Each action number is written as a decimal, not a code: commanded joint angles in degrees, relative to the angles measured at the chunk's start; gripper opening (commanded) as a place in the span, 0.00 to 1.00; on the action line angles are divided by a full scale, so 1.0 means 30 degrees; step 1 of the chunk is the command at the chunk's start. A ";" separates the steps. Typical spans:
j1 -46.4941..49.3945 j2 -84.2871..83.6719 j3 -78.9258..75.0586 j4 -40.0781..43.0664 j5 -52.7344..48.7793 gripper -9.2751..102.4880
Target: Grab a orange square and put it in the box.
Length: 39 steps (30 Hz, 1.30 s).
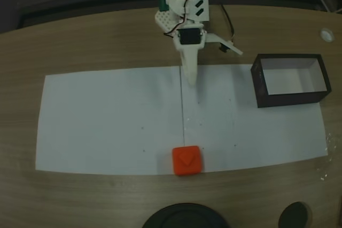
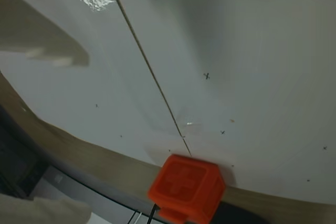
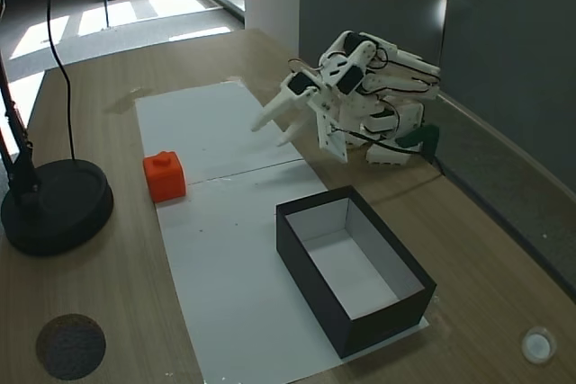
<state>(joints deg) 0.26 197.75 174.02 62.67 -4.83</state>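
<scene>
One orange square (image 1: 186,160) sits at the near edge of your white paper sheet (image 1: 107,121) in a fixed view, well apart from the box (image 3: 353,265). Your gripper (image 3: 273,129) hangs above the sheet, fingers parted and grasping nothing, folded close to the arm's base.

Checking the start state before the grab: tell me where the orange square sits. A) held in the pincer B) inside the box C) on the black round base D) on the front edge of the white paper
D: the orange square rests on the white paper's front edge, apart from the box and the pincer.
</scene>
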 commanded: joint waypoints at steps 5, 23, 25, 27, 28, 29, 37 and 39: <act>-0.0557 -0.3018 -0.6650 -0.1230 0.0703 0.37; 0.0059 -3.5742 -3.1436 0.4746 0.0879 0.43; 0.0088 -3.7764 -3.3574 0.5625 0.0850 0.43; 0.0146 -3.9375 -3.5361 0.6270 0.0850 0.43; 0.0146 -4.0020 -3.6240 0.6533 0.0850 0.43; 0.0146 -4.0693 -3.7031 0.6709 0.0850 0.43; 0.0146 -4.4238 -4.0752 0.7412 0.0850 0.43; 0.0146 -4.5000 -4.0869 0.7324 0.0791 0.43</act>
<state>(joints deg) 0.26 62.84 55.46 84.99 -2.55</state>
